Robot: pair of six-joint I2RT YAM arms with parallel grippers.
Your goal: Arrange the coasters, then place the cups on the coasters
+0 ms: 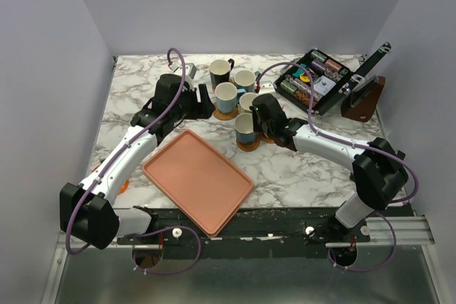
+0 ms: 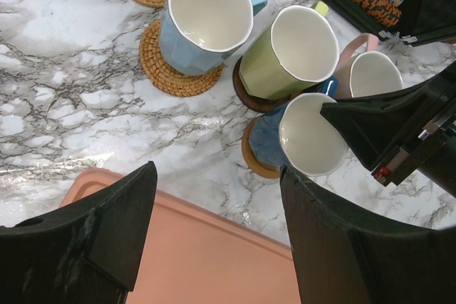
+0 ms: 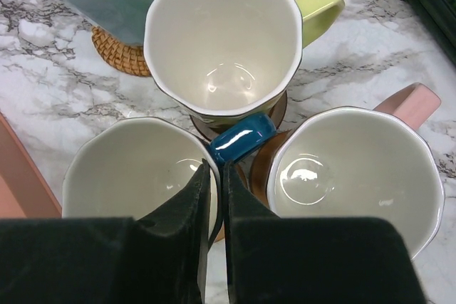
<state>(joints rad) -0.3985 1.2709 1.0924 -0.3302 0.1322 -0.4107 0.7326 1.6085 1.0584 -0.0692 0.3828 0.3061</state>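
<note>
At the bottom centre of the top view, a salmon-pink tray (image 1: 198, 179) is being shown on the marble table (image 1: 299, 169). The left gripper (image 2: 217, 190) is being held wide open above the tray's far edge, gripping nothing. Just beyond, the blue cup (image 3: 135, 176) is being carried on a brown coaster (image 2: 251, 160). The right gripper (image 3: 217, 170) is being held almost closed, one finger inside the cup's rim and one outside, beside the handle. Whether the rim is being pinched cannot be told. The pink cup (image 3: 356, 169), plain in the wrist views, is being hidden from above by that gripper. Farther back, the yellow-green cup (image 3: 221, 40) is being borne on a dark brown coaster (image 2: 249, 99) and the light blue cup (image 2: 203, 19) on a woven coaster (image 2: 160, 69). The grey-green cup (image 1: 244, 78) and black cup (image 1: 221, 72) are being shown farthest.
</note>
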